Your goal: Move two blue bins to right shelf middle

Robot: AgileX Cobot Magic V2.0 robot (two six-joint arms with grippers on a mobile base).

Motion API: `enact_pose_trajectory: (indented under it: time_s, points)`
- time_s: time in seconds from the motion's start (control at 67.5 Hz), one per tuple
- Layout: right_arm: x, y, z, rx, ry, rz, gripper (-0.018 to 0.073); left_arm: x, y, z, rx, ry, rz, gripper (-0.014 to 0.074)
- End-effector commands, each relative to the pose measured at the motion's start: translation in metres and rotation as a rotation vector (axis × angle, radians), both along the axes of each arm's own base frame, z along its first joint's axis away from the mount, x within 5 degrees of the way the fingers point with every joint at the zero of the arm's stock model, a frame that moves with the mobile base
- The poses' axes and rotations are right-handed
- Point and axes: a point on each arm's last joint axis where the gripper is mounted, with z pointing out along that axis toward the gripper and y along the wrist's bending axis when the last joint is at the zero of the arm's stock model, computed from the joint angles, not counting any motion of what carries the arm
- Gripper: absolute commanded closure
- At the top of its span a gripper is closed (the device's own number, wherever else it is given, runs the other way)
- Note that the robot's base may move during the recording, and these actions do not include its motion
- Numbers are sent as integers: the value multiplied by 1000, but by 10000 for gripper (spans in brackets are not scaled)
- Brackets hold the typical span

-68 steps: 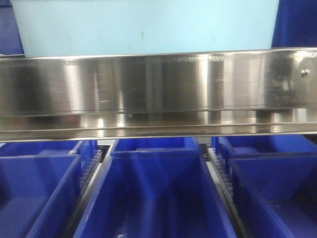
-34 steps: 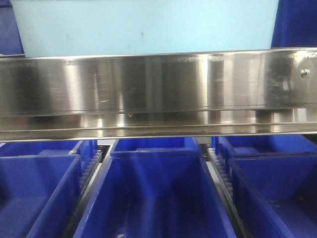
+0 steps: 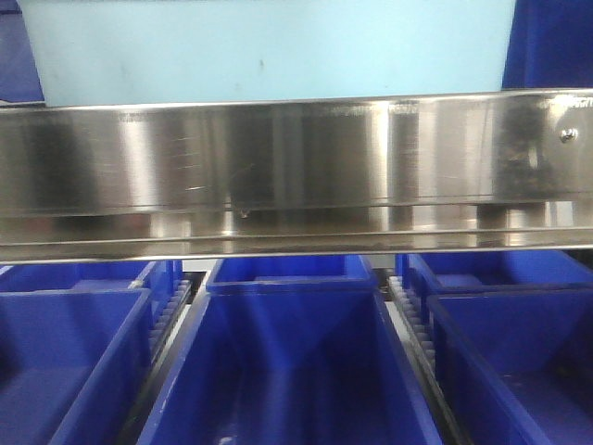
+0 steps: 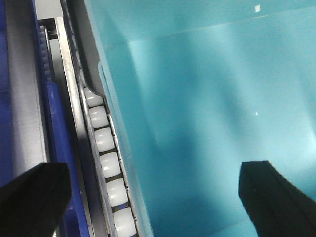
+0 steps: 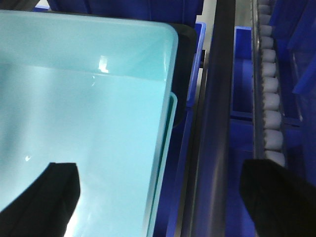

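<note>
A light blue bin (image 3: pixel 269 51) sits on the shelf level above the steel rail (image 3: pixel 296 171). In the left wrist view my left gripper (image 4: pixel 155 197) is open, its black fingers (image 4: pixel 34 197) straddling the bin's left wall (image 4: pixel 118 128) without pinching it. In the right wrist view my right gripper (image 5: pixel 165 197) is open, its fingers (image 5: pixel 276 195) straddling the bin's right wall (image 5: pixel 165 98). A second light blue rim (image 5: pixel 170 128) shows nested just under the first. Neither gripper shows in the front view.
Dark blue bins (image 3: pixel 287 362) fill the level below the rail, three across and two deep. White roller tracks (image 4: pixel 106 148) run beside the light blue bin, with another roller track (image 5: pixel 270 98) at the right. More dark blue bins (image 5: pixel 242 74) stand to the right.
The light blue bin has shifted very slightly to the left in the front view. The rail and the dark blue bins have not moved.
</note>
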Motion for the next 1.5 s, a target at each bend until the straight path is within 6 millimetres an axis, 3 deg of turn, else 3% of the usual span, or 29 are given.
enact_pose_trajectory:
  time_s: [0.0,0.193,0.4,0.681,0.948,1.096,1.17,1.244,1.437,1.481]
  points:
    - [-14,-7,11,-14,-8,1,44,-11,6,14,-9,-57,3,-3]
    - [-18,-8,-1,-41,78,-2,95,-20,14,15,39,-71,25,20]
    - [-9,-4,-34,-31,135,-15,94,-14,8,-38,37,109,22,29]
    - [1,4,-70,23,151,-16,94,-5,2,-87,1,140,34,29]
    - [14,9,-99,-1,225,-22,94,-2,-1,-98,-16,149,38,34]
    - [19,14,-113,16,296,-16,97,-1,-1,-100,-11,161,38,94]
    - [19,15,-116,27,323,-13,154,-2,-1,-100,-8,168,37,190]
    - [17,15,-116,27,338,-11,269,-3,-1,-101,-5,176,35,307]
    - [12,14,-119,4,405,-5,730,-4,0,-102,4,199,32,680]
    - [12,14,-120,3,409,-6,717,-5,0,-102,5,201,32,706]
